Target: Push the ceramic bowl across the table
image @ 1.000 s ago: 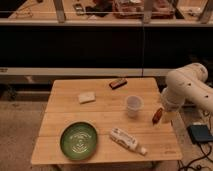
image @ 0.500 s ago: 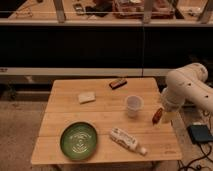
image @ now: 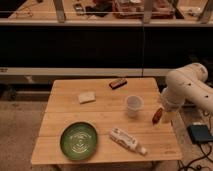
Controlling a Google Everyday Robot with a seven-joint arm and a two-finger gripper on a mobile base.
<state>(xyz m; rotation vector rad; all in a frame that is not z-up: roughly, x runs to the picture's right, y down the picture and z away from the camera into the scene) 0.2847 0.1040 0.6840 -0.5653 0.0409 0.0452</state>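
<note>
The ceramic bowl [image: 79, 140], a wide green dish with a pale pattern in its centre, sits on the light wooden table [image: 65, 107] near the front left corner. My white arm [image: 187, 92] hangs over the table's right edge. Its gripper [image: 158, 116] shows as a small pale tip pointing down at the right edge, far to the right of the bowl and just right of the cup. It stands open, and nothing shows in it.
A translucent plastic cup [image: 133, 105] stands right of centre. A white tube [image: 127, 140] lies at the front, right of the bowl. A pale sponge [image: 86, 97] and a dark bar [image: 117, 83] lie toward the back. A dark box [image: 200, 133] is on the floor at right.
</note>
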